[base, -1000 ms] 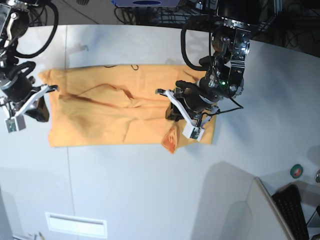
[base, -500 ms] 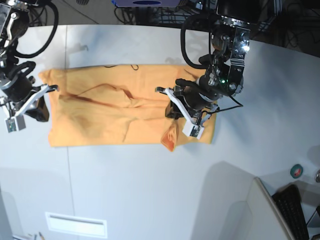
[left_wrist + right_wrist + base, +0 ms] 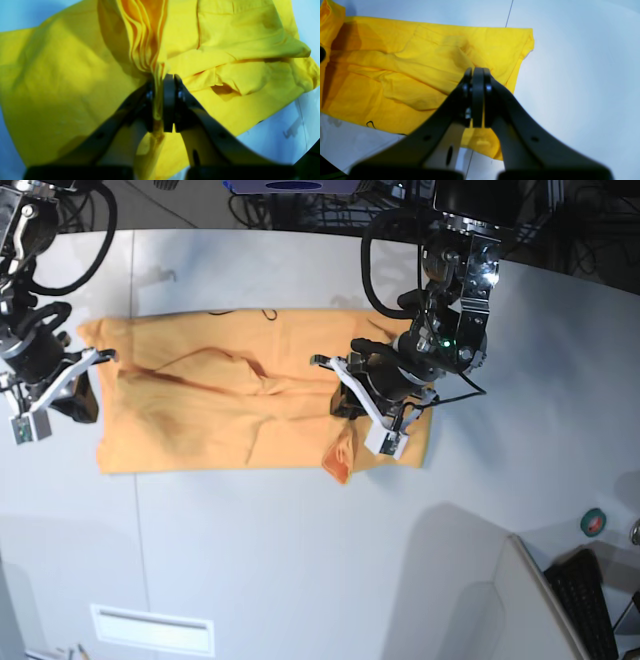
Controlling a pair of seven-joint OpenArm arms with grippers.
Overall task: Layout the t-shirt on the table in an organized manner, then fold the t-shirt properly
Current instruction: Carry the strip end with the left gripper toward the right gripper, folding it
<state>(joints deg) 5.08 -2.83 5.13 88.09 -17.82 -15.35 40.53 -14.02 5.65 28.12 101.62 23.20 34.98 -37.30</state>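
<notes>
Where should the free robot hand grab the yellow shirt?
Probably the corner of the t-shirt nearest the right gripper, which is shut and holds nothing. That corner lies flat with bare table beside it, so the gripper could come in from the table side and pinch the edge. The left gripper already pinches a bunched fold at the other end.

Looked like a robotics lab or test cell: big white table (image 3: 300,560) with a thin seam, the test piece and a few other items on it, and black cable bundles (image 3: 390,250) looped off the arm mounts. Metal framing and more wiring (image 3: 570,220) sat behind the far edge. A keyboard (image 3: 590,600) and a tape roll (image 3: 594,522) were on the same table at the near corner.
</notes>
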